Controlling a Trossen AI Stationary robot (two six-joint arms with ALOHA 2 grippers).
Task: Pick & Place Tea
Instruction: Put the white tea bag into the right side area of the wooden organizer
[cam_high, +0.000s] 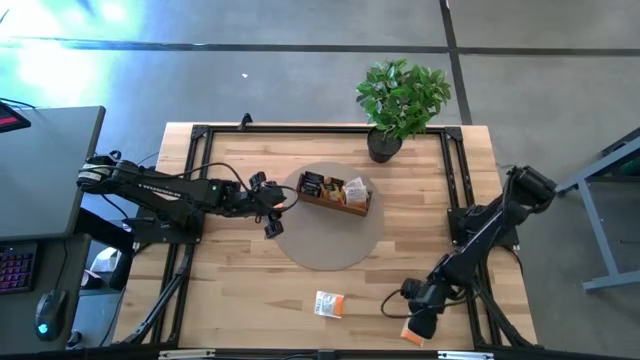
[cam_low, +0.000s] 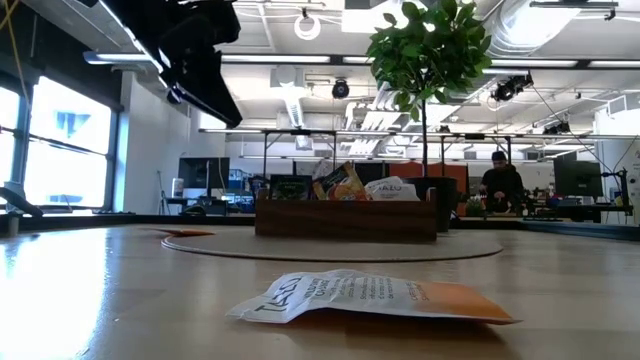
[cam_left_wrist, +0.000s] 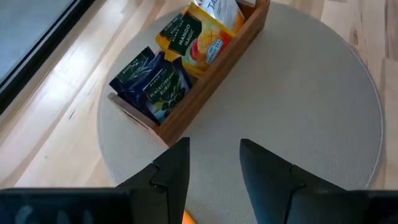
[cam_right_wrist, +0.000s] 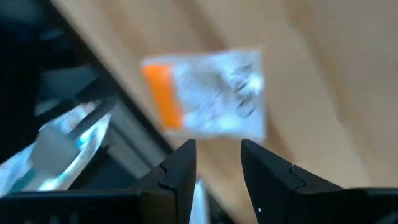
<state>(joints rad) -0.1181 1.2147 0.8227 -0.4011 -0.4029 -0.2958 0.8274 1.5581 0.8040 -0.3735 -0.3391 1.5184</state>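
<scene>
1. A white-and-orange tea sachet (cam_high: 329, 304) is seen lying flat on the table (cam_high: 230, 270) near its front edge; a second such sachet (cam_right_wrist: 208, 93) is seen just ahead of the right tool (cam_high: 421, 325), at the table's front right corner.
2. More sachets, dark ones (cam_left_wrist: 152, 84) and yellow-orange ones (cam_left_wrist: 202, 37), are stood on edge in the wooden tray (cam_high: 335, 193); the tray is set on a round grey mat (cam_high: 330, 245) at the table's middle.
3. The left tool (cam_high: 272, 207) is held above the mat's left edge, just beside the tray; its fingers are parted and nothing is gripped.
4. The right tool's fingers are likewise parted, with nothing between them.
5. A potted plant (cam_high: 400, 100) is placed at the table's far edge.
</scene>
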